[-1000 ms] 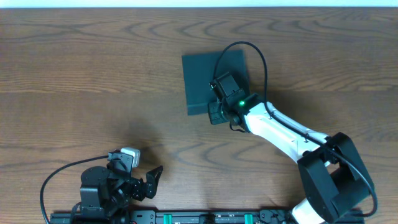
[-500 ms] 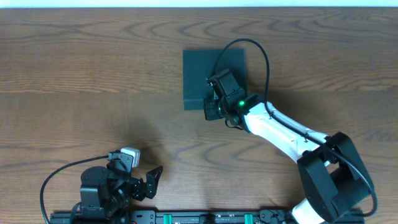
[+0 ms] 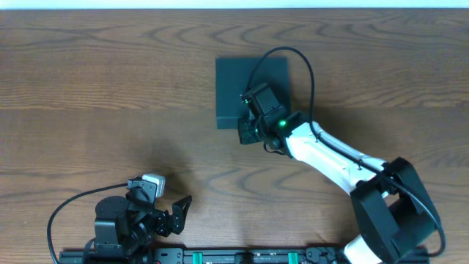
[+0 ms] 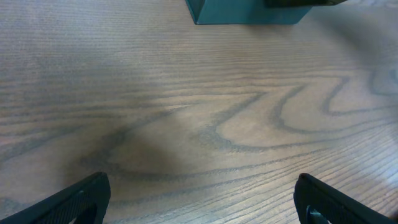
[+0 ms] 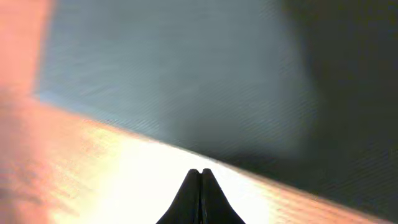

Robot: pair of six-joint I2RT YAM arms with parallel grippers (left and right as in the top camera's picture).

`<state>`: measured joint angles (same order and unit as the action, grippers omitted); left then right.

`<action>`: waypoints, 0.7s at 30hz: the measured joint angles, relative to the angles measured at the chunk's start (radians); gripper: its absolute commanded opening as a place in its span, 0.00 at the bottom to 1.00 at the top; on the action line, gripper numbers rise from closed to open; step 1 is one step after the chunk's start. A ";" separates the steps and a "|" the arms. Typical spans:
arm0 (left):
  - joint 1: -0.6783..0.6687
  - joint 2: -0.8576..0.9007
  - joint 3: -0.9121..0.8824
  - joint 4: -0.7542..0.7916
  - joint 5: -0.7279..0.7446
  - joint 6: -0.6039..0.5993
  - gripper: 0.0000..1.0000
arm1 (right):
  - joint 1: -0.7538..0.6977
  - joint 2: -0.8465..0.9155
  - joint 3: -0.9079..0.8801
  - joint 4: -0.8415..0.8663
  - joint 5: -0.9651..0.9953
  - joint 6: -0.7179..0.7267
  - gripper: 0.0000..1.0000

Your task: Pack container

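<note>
1. Lower left of the overhead frame: the left gripper (image 3: pixel 178 210) sits by the near edge, well apart from the work. Its wrist view shows both fingertips set wide with nothing between them. No hazard noted here.
2. Across the frame: the table (image 3: pixel 88 95) is a brown wood-grain top, smooth and faintly glossy. Judgement: low friction, so a light box would slide under a sideways push.
3. Upper centre: the container (image 3: pixel 245 84) is dark teal-black, matte, square, shallow, sharp-cornered cardboard, with its lid lying flat and shut. Contents are hidden, and no goods for packing show in any view.
4. Just below it: the right gripper (image 3: pixel 246 133) is at the container's near edge. Its fingers are pressed together on nothing, pointing at the line where box meets wood. Contact cannot be told. Risk: the closed tips shove the box away instead of catching the lid seam, or crease the card.
5. Right of centre: a black cable (image 3: pixel 281 50) loops over the box and could snag a rising lid.
</note>
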<state>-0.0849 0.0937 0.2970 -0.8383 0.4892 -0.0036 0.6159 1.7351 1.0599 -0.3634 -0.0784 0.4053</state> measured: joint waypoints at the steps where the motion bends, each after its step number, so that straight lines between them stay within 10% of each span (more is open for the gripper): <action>1: 0.000 0.000 0.000 0.000 0.000 0.000 0.95 | 0.013 -0.026 0.000 0.000 -0.002 -0.023 0.01; 19: 0.000 0.000 0.000 0.000 0.000 0.000 0.95 | -0.222 -0.567 -0.114 -0.016 -0.021 -0.362 0.01; 21: 0.000 0.000 0.000 0.000 0.000 0.000 0.95 | -0.270 -0.661 -0.187 0.022 -0.057 -0.370 0.26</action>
<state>-0.0849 0.0937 0.2970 -0.8379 0.4889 -0.0036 0.3454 1.0737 0.8734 -0.3412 -0.1352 0.0349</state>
